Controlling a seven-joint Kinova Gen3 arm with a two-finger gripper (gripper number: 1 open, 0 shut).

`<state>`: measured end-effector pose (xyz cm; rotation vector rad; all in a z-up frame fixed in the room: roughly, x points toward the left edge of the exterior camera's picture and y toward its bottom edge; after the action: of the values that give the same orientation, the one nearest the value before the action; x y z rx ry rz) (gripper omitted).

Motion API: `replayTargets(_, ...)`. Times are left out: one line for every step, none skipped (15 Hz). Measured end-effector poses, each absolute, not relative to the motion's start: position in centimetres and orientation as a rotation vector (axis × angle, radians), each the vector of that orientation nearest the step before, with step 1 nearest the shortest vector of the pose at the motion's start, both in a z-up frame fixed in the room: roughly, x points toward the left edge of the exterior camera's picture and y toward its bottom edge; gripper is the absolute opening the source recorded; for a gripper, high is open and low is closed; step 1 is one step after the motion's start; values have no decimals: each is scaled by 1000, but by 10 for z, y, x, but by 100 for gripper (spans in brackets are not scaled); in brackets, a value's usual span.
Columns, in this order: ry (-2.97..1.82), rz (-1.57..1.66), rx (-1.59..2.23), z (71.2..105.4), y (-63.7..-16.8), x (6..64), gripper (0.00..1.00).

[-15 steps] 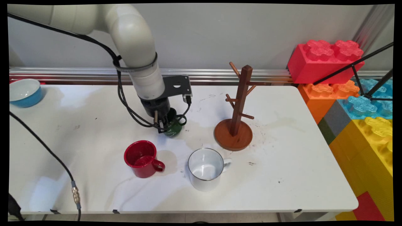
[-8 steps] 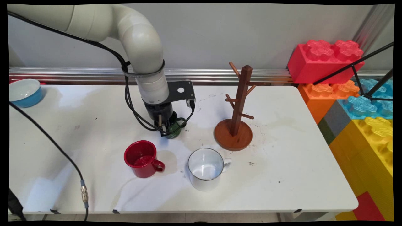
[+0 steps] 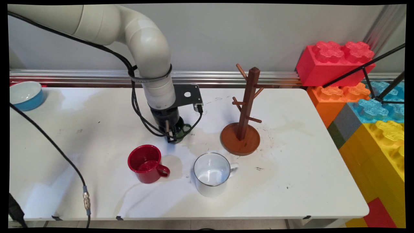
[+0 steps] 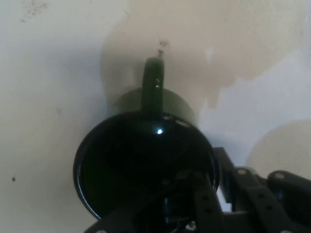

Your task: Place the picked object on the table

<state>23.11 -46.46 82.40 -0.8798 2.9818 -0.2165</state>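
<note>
From above I see the black two-finger gripper (image 3: 173, 134) down on a dark green enamel mug (image 3: 181, 130), most of which the wrist and cables hide. My hand camera looks into the mug's black inside, handle pointing away; one finger (image 4: 204, 199) reaches inside the rim, the other sits outside, cut off by the frame. I cannot tell whether they pinch the wall. The mug stands on the white table (image 3: 291, 161), behind a red mug (image 3: 145, 163), left of a wooden mug tree (image 3: 242, 119).
</note>
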Motion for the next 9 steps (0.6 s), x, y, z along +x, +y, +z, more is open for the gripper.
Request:
replayTargets(2989, -214, -892, 825, -465, 230, 100)
replayTargets(2996, -212, -895, 826, -465, 229, 100)
replayTargets(3005, -209, -900, 827, -466, 227, 100)
replayTargets(3015, -209, -904, 829, -465, 226, 100)
replayTargets(3024, -209, -904, 832, -465, 226, 100)
replayTargets(3031, -209, -906, 834, -465, 225, 100)
replayTargets(3036, -211, -907, 836, -465, 226, 100)
replayTargets(3043, -213, -910, 839, -465, 226, 100)
replayTargets(3051, -216, -918, 844, -465, 227, 100)
